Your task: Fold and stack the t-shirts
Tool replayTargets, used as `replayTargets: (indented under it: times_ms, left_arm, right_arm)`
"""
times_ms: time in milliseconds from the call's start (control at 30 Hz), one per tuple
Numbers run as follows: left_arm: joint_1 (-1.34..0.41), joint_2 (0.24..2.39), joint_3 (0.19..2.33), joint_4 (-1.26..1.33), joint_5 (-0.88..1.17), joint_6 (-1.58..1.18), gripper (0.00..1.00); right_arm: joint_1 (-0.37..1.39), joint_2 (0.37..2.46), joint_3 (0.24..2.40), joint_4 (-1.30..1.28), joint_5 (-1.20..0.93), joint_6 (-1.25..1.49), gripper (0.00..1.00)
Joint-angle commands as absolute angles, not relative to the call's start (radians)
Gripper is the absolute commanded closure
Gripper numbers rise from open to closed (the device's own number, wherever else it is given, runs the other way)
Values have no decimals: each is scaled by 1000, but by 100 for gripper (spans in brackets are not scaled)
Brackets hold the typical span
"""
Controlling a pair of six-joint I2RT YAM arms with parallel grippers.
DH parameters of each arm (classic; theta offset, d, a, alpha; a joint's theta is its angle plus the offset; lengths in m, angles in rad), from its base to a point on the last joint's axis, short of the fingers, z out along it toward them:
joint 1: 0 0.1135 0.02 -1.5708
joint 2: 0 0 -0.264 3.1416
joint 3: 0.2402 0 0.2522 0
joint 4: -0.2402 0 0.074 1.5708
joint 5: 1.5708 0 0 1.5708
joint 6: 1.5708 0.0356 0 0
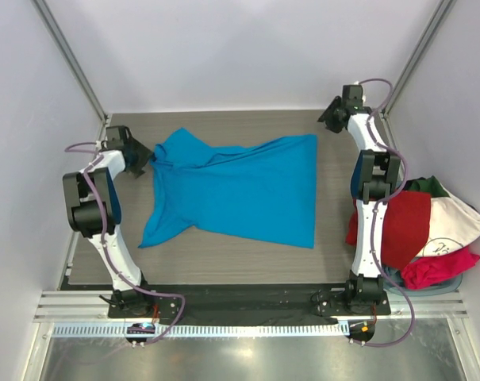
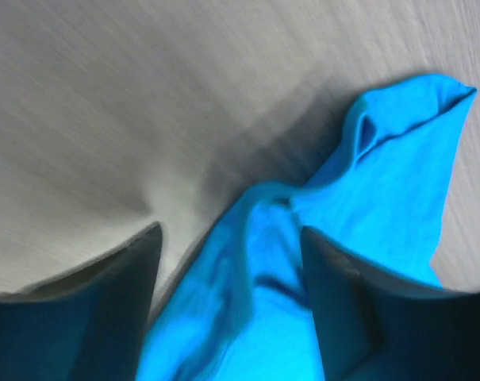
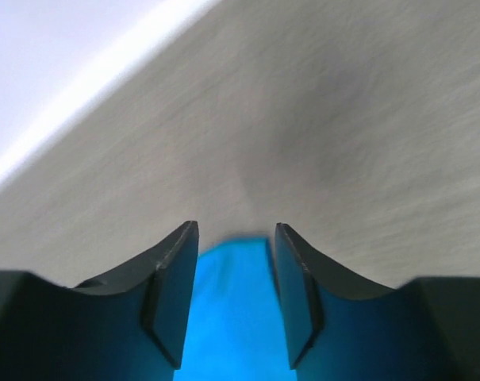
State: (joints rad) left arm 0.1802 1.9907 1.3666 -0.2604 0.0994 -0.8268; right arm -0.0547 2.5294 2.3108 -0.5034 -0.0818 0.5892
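Overhead and wrist views, read from left to right. The left gripper [image 1: 142, 159] sits at the far left of the table [image 1: 224, 262], at the bunched left corner of the blue t-shirt [image 1: 240, 190]. In its wrist view the left gripper [image 2: 232, 309] has its jaws standing well apart. Rumpled blue cloth [image 2: 398, 159] lies loosely in the gap between the dark fingers [image 2: 105, 317], and nothing is pinched. The shirt lies spread across the middle of the table. Its left side is gathered into folds, and its right side is flatter, with a straight right edge. The right gripper [image 1: 328, 119] is at the far right corner of the table, just beside the shirt's far right corner. In its wrist view the right gripper [image 3: 233, 294] has its jaws partly parted. A strip of blue cloth [image 3: 232, 317] shows between the fingers [image 3: 172, 294] and is not clamped; whether it touches the inner pads cannot be told. At the right edge, beside the right arm, a heap holds the red [image 1: 402, 226], white [image 1: 454, 222], magenta-pink [image 1: 442, 266] and dark green [image 1: 434, 186] t-shirts.
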Motion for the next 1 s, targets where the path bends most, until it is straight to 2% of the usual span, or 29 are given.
replayTargets:
  times_ms: [0,67,100,267,400,500,567,633,767,967]
  left_arm:
    - [181,1839,1286,-209,8,-824,26]
    - [173,1757,1249,-209,-52,-808,19]
    - [157,1723,1212,-210,-75,-807,1]
    - [141,1507,1045,-210,-261,-897,0]
    - [164,1381,914,-167,-327,-1023,0]
    - [218,1313,833,-94,-179,-1012,0]
    - [221,1310,837,-144,-120,-1019,0]
    - [212,1313,853,-172,-16,-967,4]
    - [89,1244,859,-296,-92,-916,8]
    - [-95,1106,781,-328,-242,-858,8]
  right_arm:
    - [-6,2343,2156,-404,-153,557,50]
    - [33,2262,2097,-399,-132,531,46]
    - [47,2235,2039,-394,-127,514,45]
    - [165,2024,1818,-333,-40,448,41]
    - [210,1768,1509,-220,-11,463,1]
    - [210,1659,1364,-164,-83,498,0]
    - [210,1632,1319,-181,-71,555,0]
    - [218,1605,1263,-199,-57,575,5]
    - [262,1604,1229,-346,132,538,6]
    - [301,1670,1163,-382,205,534,10]
